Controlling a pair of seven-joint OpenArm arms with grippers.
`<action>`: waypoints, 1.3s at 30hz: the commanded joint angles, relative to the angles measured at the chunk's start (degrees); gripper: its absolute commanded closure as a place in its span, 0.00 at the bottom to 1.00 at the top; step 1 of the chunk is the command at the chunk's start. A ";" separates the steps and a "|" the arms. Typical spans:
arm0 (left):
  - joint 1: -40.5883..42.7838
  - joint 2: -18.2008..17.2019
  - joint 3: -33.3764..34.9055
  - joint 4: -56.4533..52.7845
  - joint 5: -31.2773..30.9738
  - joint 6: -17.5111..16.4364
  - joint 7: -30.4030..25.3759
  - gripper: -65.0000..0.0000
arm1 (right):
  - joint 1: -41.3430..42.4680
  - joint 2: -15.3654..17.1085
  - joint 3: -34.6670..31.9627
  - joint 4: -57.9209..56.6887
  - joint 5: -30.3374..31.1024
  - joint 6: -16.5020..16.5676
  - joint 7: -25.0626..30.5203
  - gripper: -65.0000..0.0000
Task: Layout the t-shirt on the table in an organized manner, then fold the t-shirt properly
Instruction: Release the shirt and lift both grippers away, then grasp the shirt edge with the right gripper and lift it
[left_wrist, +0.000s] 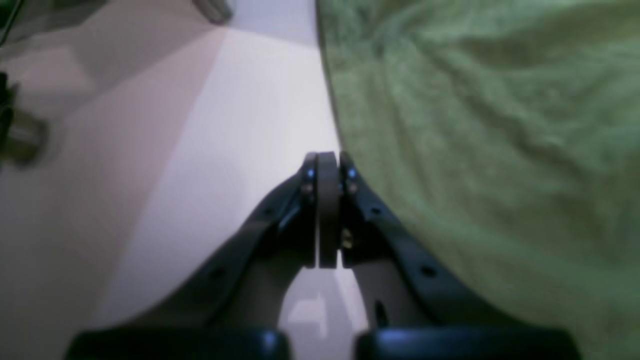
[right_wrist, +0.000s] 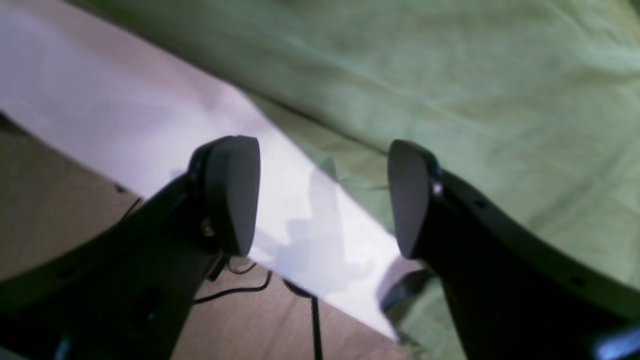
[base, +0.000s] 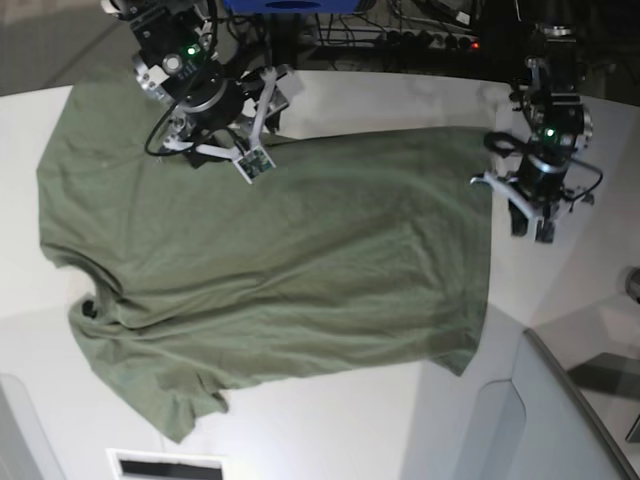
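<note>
The olive-green t-shirt (base: 280, 260) lies spread and wrinkly on the white table (base: 400, 420), sleeves toward the left in the base view. My right gripper (right_wrist: 325, 195) is open and holds nothing. It hangs over the shirt's far edge (right_wrist: 450, 100), with one fingertip (right_wrist: 232, 195) above the bare table strip and the other above cloth. In the base view this gripper (base: 262, 110) is at the top left. My left gripper (left_wrist: 327, 160) is shut on nothing. It sits just off the shirt's hem (left_wrist: 475, 150), over bare table at the right of the base view (base: 530, 225).
A grey translucent panel (base: 570, 420) stands at the table's near right corner. A white piece with a dark slot (base: 165, 465) sits at the front edge. Past the table edge, the right wrist view shows brown floor (right_wrist: 60, 200) and black cables (right_wrist: 312, 310).
</note>
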 joint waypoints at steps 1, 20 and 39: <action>0.50 -0.97 -1.13 0.68 -0.62 -0.41 -1.59 1.00 | 0.31 -0.10 -0.76 0.72 0.05 -0.86 1.06 0.41; 6.48 -0.88 -2.45 0.24 -1.06 -1.02 -1.85 1.00 | 7.17 -0.45 -5.68 -13.78 0.32 -5.17 1.58 0.61; 5.86 -1.76 -2.45 -3.01 -1.06 -1.02 -1.85 1.00 | 7.69 -0.54 -5.86 -16.77 0.40 -4.99 1.06 0.99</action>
